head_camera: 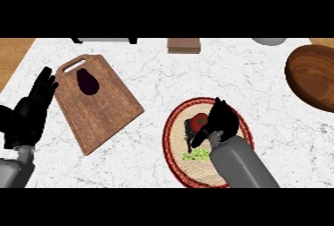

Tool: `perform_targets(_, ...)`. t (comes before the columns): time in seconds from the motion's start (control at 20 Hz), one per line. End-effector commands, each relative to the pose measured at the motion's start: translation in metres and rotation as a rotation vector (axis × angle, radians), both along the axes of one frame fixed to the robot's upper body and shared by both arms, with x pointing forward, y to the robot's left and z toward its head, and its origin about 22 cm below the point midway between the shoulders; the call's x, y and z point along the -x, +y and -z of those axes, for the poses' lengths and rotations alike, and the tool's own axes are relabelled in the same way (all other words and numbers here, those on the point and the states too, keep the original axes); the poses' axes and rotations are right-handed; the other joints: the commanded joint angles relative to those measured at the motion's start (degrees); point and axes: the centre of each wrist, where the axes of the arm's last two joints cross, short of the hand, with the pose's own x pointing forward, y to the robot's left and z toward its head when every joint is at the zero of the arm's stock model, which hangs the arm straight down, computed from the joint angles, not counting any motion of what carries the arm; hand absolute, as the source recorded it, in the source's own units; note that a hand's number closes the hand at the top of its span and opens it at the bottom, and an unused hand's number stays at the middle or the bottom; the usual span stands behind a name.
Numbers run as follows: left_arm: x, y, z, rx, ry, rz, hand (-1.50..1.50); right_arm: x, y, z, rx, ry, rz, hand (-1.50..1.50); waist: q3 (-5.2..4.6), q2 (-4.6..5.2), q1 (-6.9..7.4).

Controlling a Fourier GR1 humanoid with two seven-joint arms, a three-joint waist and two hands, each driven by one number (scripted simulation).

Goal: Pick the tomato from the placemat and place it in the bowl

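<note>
A red tomato (198, 121) lies on a round woven placemat (177, 145) with a red rim, low in the middle of the counter. My right hand (222, 120) hovers over the placemat just right of the tomato, fingers relaxed and partly covering it, thumb reaching down on the left side. A brown wooden bowl (313, 81) sits at the right edge, cut off by the view. My left hand (29, 112) rests open at the left edge, fingers up.
A wooden cutting board (98, 106) with a dark purple eggplant (87, 81) lies left of the placemat. Something green (196, 154) sits on the placemat below the tomato. A brown block (183, 45) and a grey object (269, 41) stand along the far edge.
</note>
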Motion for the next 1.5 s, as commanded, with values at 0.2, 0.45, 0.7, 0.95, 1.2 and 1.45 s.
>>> perform_targets(0.2,0.004,-0.006,0.008,-0.003,0.009,-0.007,0.00,-0.017,-0.007,0.017,-0.033,0.083,0.173,1.50,0.03,0.07,-0.13)
perform_targets(0.45,0.002,-0.014,0.017,0.003,-0.003,-0.002,0.00,-0.019,0.005,0.027,-0.042,0.072,0.095,1.50,0.02,0.08,-0.13)
perform_targets(0.7,0.005,0.003,0.013,0.002,0.007,-0.002,0.00,-0.025,0.005,0.034,-0.039,0.011,0.100,1.50,0.02,0.15,0.09)
perform_targets(0.95,0.001,0.013,0.001,0.004,0.006,-0.008,0.00,-0.020,0.006,0.027,0.044,-0.033,0.129,1.50,0.00,-0.04,-0.42)
perform_targets(1.2,0.002,0.018,0.000,0.007,-0.012,-0.008,0.00,-0.038,-0.035,0.024,0.147,-0.138,0.008,1.50,0.01,0.02,-0.45)
perform_targets(1.45,-0.004,0.006,0.010,-0.004,-0.036,0.008,0.00,-0.086,-0.106,-0.034,0.147,-0.224,-0.268,1.50,0.05,0.57,0.60)
